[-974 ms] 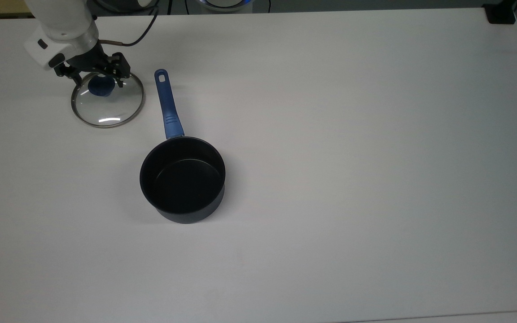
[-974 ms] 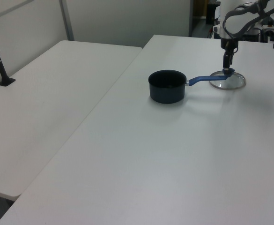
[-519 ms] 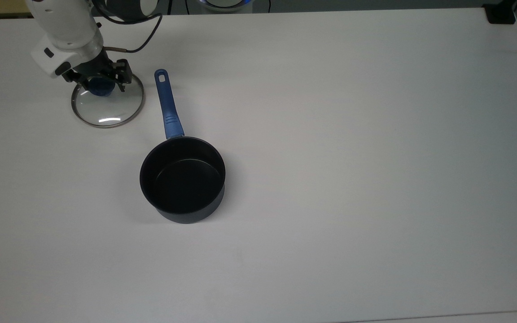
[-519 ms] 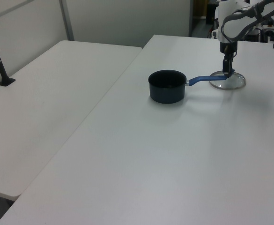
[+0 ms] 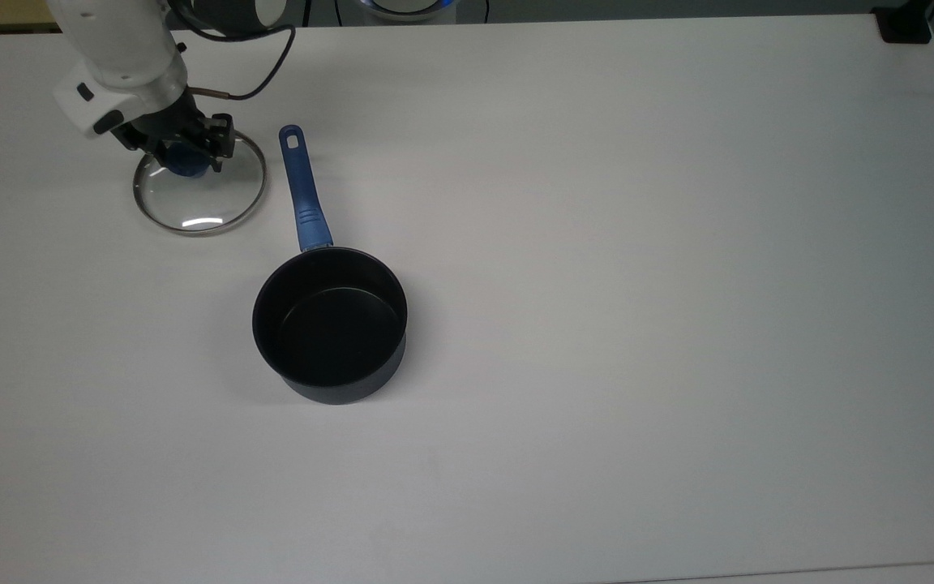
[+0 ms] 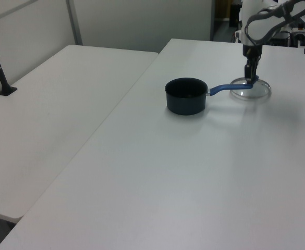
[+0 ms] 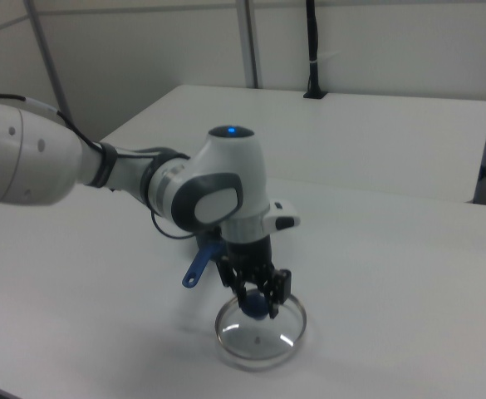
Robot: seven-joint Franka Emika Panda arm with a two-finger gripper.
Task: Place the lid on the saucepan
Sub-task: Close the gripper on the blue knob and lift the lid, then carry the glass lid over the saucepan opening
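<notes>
The lid [image 5: 203, 203], clear glass with a metal rim and a blue knob [image 5: 184, 163], is at the top view's upper left. My gripper [image 5: 186, 158] comes down on it from above and is shut on the knob. In the right view the gripper [image 7: 257, 306] holds the knob over the glass disc [image 7: 259, 339]. The saucepan [image 5: 329, 324], black inside, stands open on the table to the top view's lower right of the lid. Its blue handle [image 5: 302, 191] points toward the top view's top, passing just right of the lid. In the left view the lid [image 6: 252, 91] sits beyond the saucepan [image 6: 185, 95].
The white table [image 5: 637, 324] stretches wide to the top view's right and bottom. A black cable [image 5: 260, 77] trails from the arm. A black block [image 5: 905, 24] sits at the top view's far right corner. A second table [image 6: 53, 104] adjoins in the left view.
The gripper came down around the knob and closed on it. The lid has shifted slightly toward the top view's right. The saucepan has not moved.
</notes>
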